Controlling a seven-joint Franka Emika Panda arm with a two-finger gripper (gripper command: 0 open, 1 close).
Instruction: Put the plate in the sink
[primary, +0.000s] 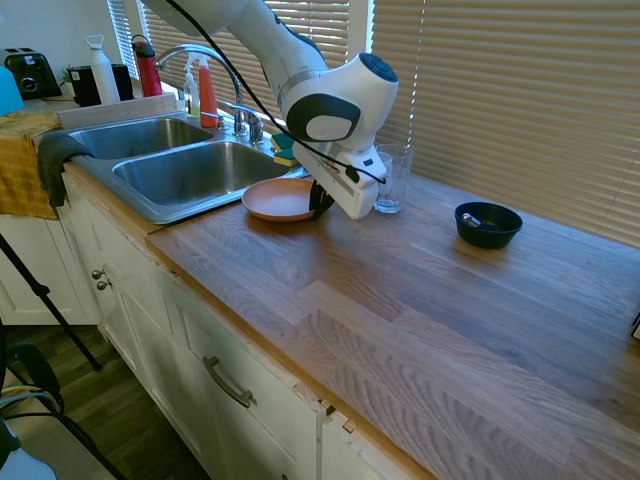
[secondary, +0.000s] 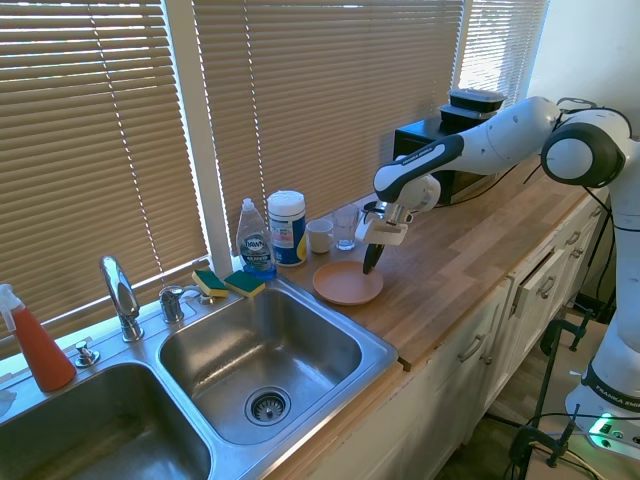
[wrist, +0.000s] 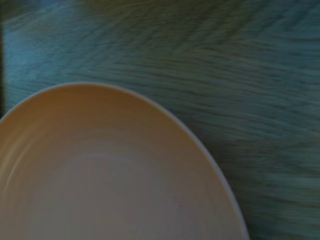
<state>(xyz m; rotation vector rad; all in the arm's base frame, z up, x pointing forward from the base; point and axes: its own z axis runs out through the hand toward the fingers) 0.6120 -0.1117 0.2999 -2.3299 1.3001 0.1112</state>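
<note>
The salmon-pink plate (primary: 278, 199) (secondary: 345, 285) lies low on the wooden counter just right of the sink (primary: 165, 213) (secondary: 381, 352), whose nearer basin is empty. My gripper (primary: 321, 199) (secondary: 371, 263) points down at the plate's rim on the side away from the sink. Its dark fingers look pinched together on that rim. The wrist view shows the plate (wrist: 110, 175) from close by, filling its lower left over the wood grain.
A drinking glass (primary: 392, 178) (secondary: 345, 228) stands just behind the gripper, and a dark bowl (primary: 488, 224) sits further along the counter. Sponges (secondary: 230, 283), a dish soap bottle (secondary: 255, 241), a white canister (secondary: 286, 227) and the faucet (primary: 205, 60) line the sink's back edge.
</note>
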